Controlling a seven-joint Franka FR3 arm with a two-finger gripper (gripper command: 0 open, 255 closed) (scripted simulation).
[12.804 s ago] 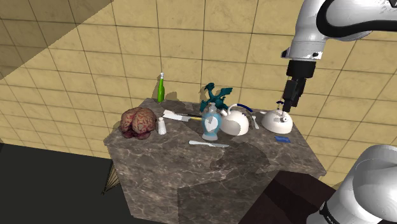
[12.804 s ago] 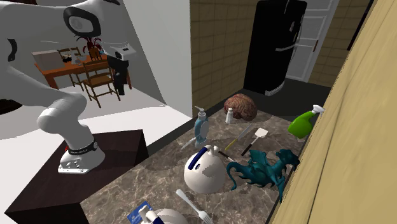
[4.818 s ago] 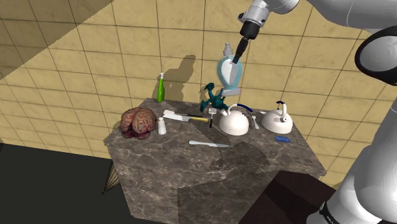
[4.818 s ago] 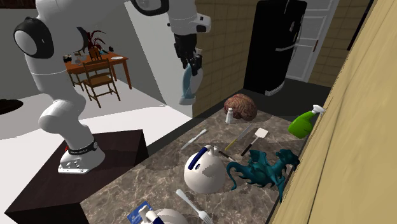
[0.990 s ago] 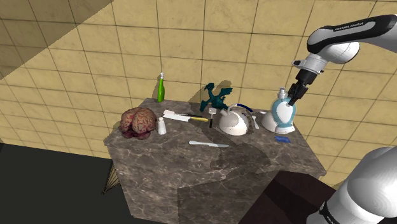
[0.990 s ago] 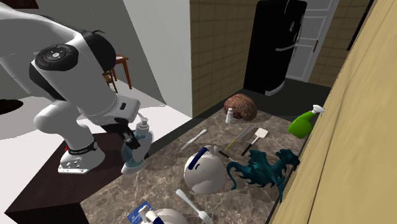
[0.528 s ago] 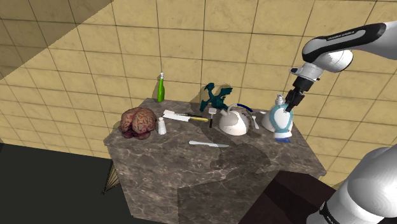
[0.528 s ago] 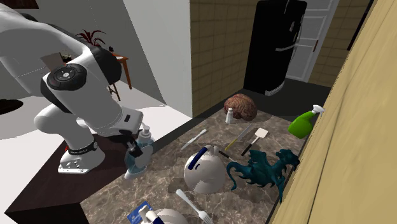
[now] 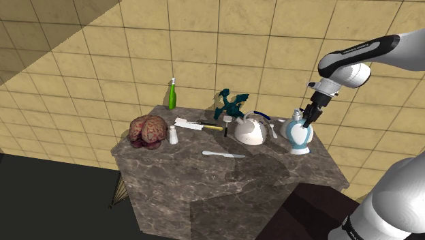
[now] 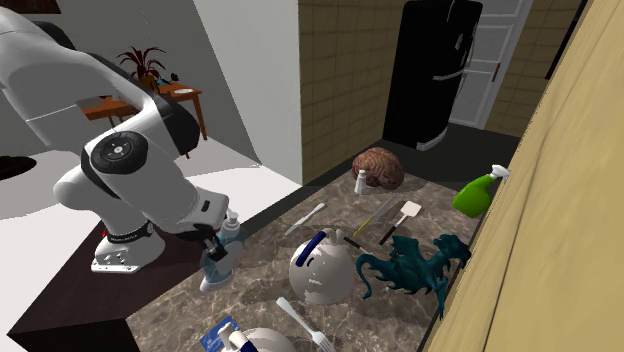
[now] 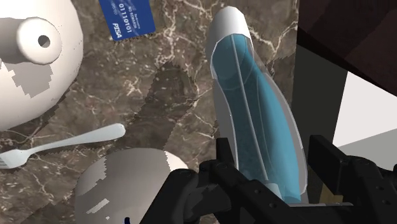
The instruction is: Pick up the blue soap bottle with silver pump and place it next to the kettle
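Tan tiled wall [image 9: 82, 61] backs a marble counter [image 9: 204, 194]; black fridge [image 10: 430, 80] and wooden table [image 10: 186, 95] beyond.

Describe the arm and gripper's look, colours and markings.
The arm is glossy white, rounded links with dark joint bands and a round dark joint cap; small unreadable lettering marks one link. The gripper is all black and blocky, with two straight fingers.

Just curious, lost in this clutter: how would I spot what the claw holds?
Find the marble counter by the tiled wall. At its end nearest the robot, the claw grips a soap bottle. Its see-through blue body sets it apart from the neighbouring white kettle.
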